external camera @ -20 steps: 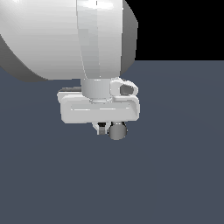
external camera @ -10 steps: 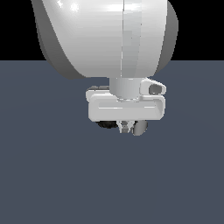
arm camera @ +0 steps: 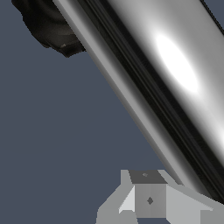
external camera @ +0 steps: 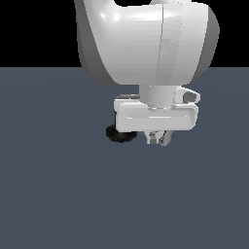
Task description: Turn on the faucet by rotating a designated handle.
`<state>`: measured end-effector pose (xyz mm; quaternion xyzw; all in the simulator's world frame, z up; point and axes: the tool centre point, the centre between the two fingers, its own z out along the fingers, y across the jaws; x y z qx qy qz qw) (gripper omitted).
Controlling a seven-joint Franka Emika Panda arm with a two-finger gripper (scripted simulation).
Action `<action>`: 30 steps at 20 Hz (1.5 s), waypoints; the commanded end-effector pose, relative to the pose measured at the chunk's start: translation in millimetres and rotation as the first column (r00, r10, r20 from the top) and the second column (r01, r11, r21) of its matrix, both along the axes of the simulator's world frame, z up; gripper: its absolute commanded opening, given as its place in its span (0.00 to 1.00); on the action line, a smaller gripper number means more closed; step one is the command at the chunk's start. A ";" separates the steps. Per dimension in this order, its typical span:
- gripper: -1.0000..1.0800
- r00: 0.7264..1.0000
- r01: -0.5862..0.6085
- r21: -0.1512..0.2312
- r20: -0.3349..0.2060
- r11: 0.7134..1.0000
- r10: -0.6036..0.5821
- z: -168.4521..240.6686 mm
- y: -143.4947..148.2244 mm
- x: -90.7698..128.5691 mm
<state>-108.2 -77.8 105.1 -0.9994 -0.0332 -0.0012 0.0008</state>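
Dark slate-blue floor (external camera: 58, 194) runs to a black backdrop, and the white arm (external camera: 146, 44) fills much of the exterior view, its gripper (external camera: 158, 138) low over the faucet (external camera: 120, 134), whose black ribbed base shows at the exterior view's left of the hand. In the wrist view the handle (arm camera: 175, 70), a shiny grey cylinder, crosses the frame very close to the camera, with one finger (arm camera: 148, 199) right against it. That closeness suggests the hand is placed to push the handle round; whether the jaws are closed on it or merely beside it, I cannot tell
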 end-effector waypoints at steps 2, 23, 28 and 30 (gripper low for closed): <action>0.00 1.000 -0.004 0.000 0.002 1.000 0.004 0.5 -1.6 1.8; 0.00 1.000 0.006 -0.001 0.000 1.000 -0.006 -0.8 -55.1 61.7; 0.00 1.000 0.008 -0.001 0.000 1.000 -0.008 -1.0 -67.3 75.2; 0.00 1.000 0.009 -0.001 0.000 1.000 -0.009 -1.2 -72.1 80.5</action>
